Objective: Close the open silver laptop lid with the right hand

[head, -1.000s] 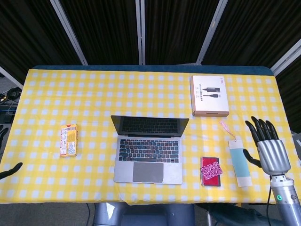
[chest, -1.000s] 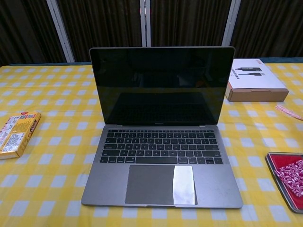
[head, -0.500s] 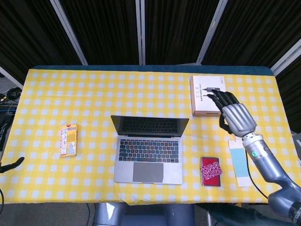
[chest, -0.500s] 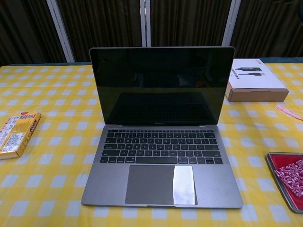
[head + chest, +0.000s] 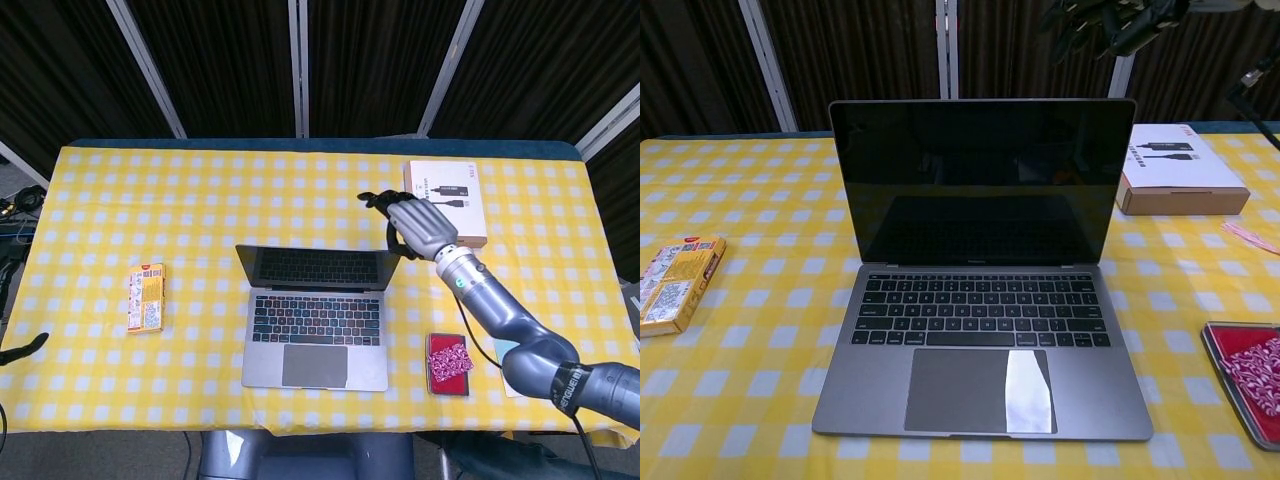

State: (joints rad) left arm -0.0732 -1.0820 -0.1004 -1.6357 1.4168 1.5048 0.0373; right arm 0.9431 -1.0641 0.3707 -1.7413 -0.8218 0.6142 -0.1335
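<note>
Your right hand is hovering above the back right corner of the silver laptop, fingers spread and holding nothing, not touching the lid. The laptop is sitting open at the middle of the tabletop near the front edge, screen upright and dark. Your left hand is barely showing at the tabletop's left edge, can't tell its finger state. White box is lying toward the back right corner, orange packet near the left edge, red case and blue tag near the front right
</note>
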